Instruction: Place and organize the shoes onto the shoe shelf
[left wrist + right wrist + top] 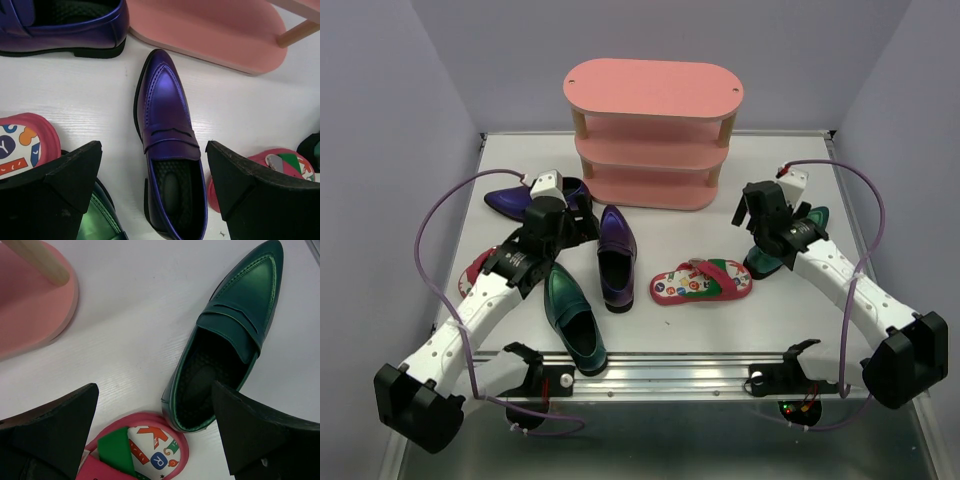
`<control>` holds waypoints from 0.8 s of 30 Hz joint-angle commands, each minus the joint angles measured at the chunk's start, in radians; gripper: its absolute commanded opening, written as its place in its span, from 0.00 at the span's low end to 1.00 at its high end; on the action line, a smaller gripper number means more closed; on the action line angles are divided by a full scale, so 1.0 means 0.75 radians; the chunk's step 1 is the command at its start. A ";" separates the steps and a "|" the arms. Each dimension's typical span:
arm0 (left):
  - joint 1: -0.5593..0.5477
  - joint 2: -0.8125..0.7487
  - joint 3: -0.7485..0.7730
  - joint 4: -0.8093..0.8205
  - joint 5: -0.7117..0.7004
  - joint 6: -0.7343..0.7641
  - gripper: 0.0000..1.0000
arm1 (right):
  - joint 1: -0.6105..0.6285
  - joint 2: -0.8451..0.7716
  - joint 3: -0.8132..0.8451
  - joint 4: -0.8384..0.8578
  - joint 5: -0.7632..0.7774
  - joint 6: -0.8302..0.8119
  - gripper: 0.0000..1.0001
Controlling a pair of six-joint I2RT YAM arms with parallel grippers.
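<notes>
Purple loafer (165, 130) near the shoe shelf (210, 30) is framed by the wide-open, empty left end effector (152, 150), a dark-green loafer (235, 315) likewise by the right end effector (155, 389).

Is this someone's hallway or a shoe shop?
Probably neither: it looks like a robot test booth. A left arm and a right arm are bolted to a plain-walled table, with a purple loafer and pink shelf as props.

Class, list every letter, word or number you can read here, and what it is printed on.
"K": insole of the red flip-flop, right wrist view.
"R": same insole, in a blue circle.
"Y": insole of the second flip-flop, left wrist view.
Overhead view: prints too small to read.
</notes>
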 commanded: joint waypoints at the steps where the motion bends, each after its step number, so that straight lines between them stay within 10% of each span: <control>1: -0.005 -0.069 -0.010 0.110 0.007 0.052 0.97 | 0.007 -0.033 -0.017 0.062 0.011 0.016 1.00; 16: -0.003 -0.033 -0.048 0.049 -0.040 -0.053 0.99 | 0.007 -0.089 -0.033 0.097 -0.032 0.010 1.00; 24: -0.044 -0.039 -0.039 -0.057 -0.097 -0.063 0.73 | 0.007 -0.052 0.012 0.099 -0.062 0.041 1.00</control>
